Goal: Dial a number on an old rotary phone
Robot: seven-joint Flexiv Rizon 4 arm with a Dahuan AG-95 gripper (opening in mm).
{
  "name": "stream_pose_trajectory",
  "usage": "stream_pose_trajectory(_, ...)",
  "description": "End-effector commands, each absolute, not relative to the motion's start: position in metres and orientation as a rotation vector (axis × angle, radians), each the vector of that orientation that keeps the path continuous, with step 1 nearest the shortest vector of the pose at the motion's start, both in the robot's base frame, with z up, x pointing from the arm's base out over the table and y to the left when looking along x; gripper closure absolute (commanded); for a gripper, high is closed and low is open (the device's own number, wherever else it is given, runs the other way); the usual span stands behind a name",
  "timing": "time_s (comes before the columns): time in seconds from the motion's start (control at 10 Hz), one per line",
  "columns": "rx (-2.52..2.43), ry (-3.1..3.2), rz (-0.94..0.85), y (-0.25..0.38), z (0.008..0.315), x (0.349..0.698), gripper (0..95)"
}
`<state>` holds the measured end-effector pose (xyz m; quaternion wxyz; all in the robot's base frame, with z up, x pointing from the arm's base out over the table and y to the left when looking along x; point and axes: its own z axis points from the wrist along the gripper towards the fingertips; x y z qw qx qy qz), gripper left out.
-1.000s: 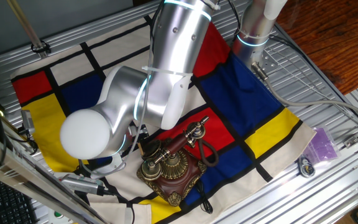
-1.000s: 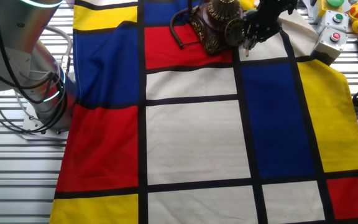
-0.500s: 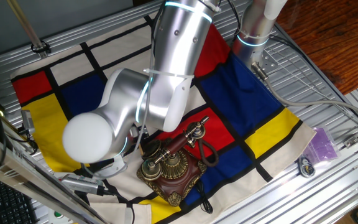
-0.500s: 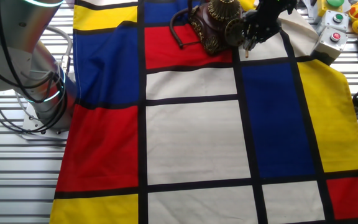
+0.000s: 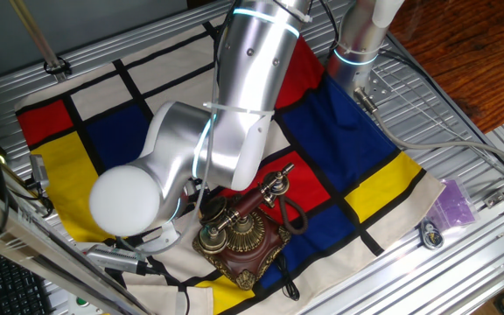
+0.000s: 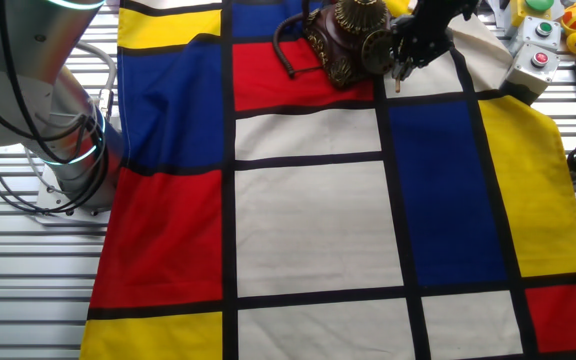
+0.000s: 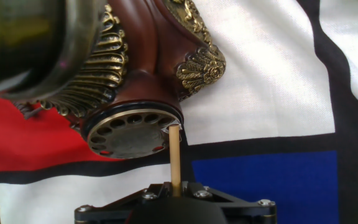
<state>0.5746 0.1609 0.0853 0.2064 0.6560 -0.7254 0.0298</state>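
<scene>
The old rotary phone point(image 5: 241, 234) stands near the bench point(image 5: 462, 114) edge, at 12 o'clock in the other fixed view. Its carved base looks heavy enough to stay put; the brass dial point(image 7: 129, 132) is rigid, its holes small, the loosely cradled handset point(image 5: 254, 203) easily dislodged. The tool point(image 7: 174, 193) grips a thin wooden stick point(image 7: 174, 158), tip at the dial's 3 o'clock rim. Engage a finger hole only; press lightly.

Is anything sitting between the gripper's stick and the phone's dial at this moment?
Nothing visible. In the hand view the wooden stick held by the gripper reaches straight up to the right rim of the dial on the old rotary phone, with only cloth beneath.
</scene>
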Motion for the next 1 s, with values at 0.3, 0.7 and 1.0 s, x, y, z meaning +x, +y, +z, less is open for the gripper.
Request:
stream_pose_trajectory(0.3, 1.831, -2.02, 0.091, 0.1597, 0.084, 0.5744, 95.0)
stream_pose_trajectory(0.7, 1.836, -2.013, 0.102, 0.1576, 0.0814, 0.5727, 95.0)
stream_pose_trajectory(1.0, 1.848, -2.01, 0.111, 0.1556, 0.0784, 0.5718, 95.0)
